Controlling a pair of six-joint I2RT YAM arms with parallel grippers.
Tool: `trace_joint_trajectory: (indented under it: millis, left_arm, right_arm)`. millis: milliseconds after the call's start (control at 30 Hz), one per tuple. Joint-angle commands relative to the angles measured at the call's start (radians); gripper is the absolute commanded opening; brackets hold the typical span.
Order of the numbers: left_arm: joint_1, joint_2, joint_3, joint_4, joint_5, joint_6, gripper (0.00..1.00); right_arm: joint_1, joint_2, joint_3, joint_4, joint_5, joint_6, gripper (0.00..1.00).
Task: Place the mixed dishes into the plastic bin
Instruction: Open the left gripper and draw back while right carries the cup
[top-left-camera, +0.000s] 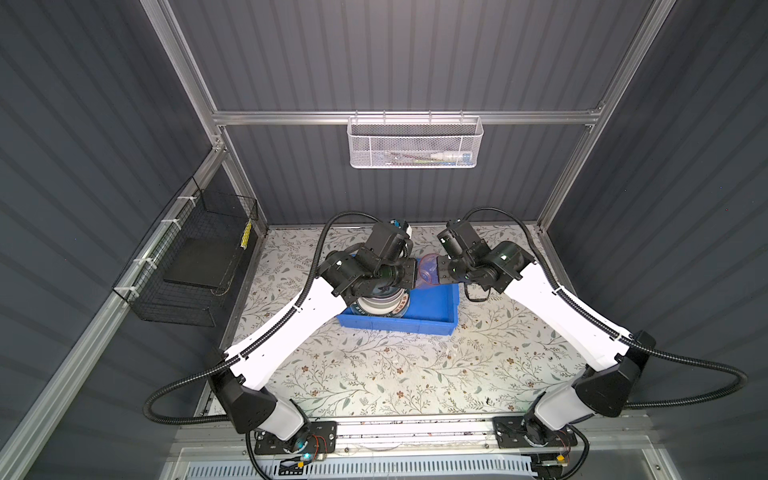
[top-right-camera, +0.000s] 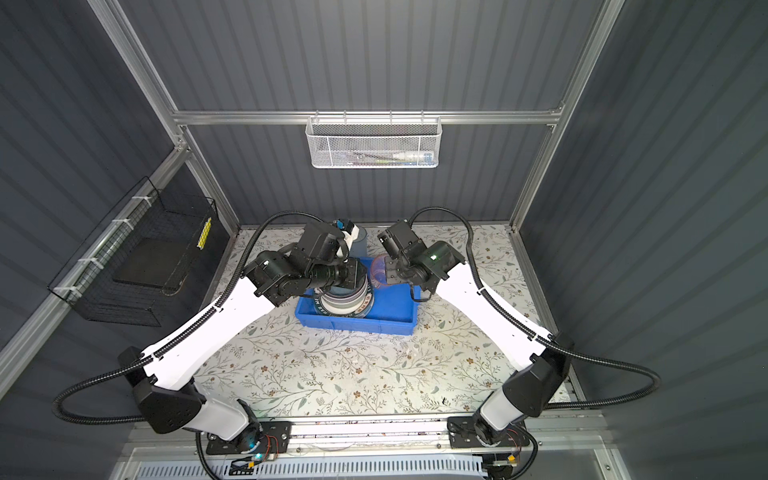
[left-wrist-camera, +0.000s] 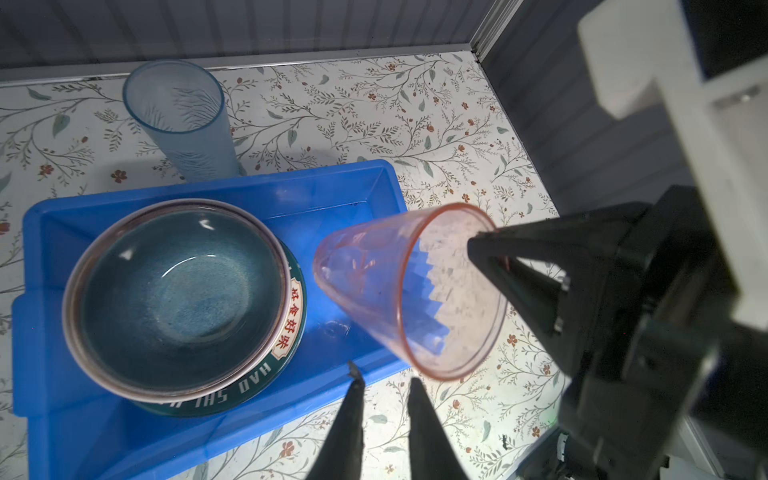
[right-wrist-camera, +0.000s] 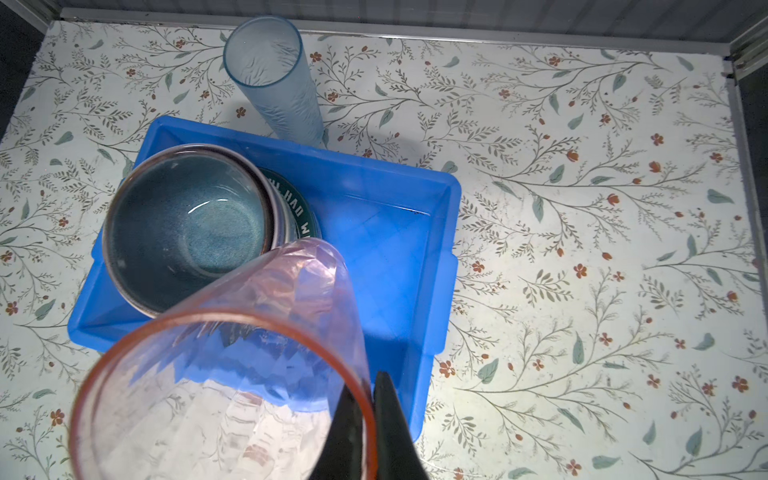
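Pink tumbler (right-wrist-camera: 228, 353) is held tilted over the plastic bin (right-wrist-camera: 386, 257), rim pinched by the right fingers (right-wrist-camera: 388, 419), left fingers (left-wrist-camera: 349, 428) parted and empty; lowering beside the stacked bowls (right-wrist-camera: 187, 224) seems needed.

Arms reach in from 7 and 5 o'clock, wrists nearly meeting; left gripper (left-wrist-camera: 384, 380) slightly open, right gripper (right-wrist-camera: 368, 395) pinching pink tumbler (right-wrist-camera: 270, 291) rim.

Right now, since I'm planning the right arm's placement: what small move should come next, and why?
Probably lower the pink tumbler onto the bare floor of the blue bin beside the dark-blue bowl. The right gripper is shut on its rim, holding it tilted above that free side; the left gripper is open and empty.
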Motion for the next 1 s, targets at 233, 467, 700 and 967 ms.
trace_joint_trajectory:
  millis: [233, 467, 700, 967]
  left_arm:
    - [0.032, -0.185, -0.152, -0.056, -0.127, -0.031, 0.65]
    - [0.146, -0.286, -0.255, -0.079, -0.097, -0.030, 0.74]
    - [0.182, -0.340, -0.336, -0.089, -0.114, -0.024, 0.76]
    - [0.201, -0.352, -0.388, -0.083, -0.134, -0.036, 0.78]
  right_arm:
    - [-0.163, 0.114, 0.041, 0.024, -0.096, -0.108, 0.00]
    - [-0.204, 0.257, 0.131, -0.016, -0.129, -0.129, 0.00]
    - [-0.217, 0.378, 0.248, -0.074, -0.096, -0.148, 0.00]
    - [-0.250, 0.491, 0.368, -0.138, -0.086, -0.184, 0.00]
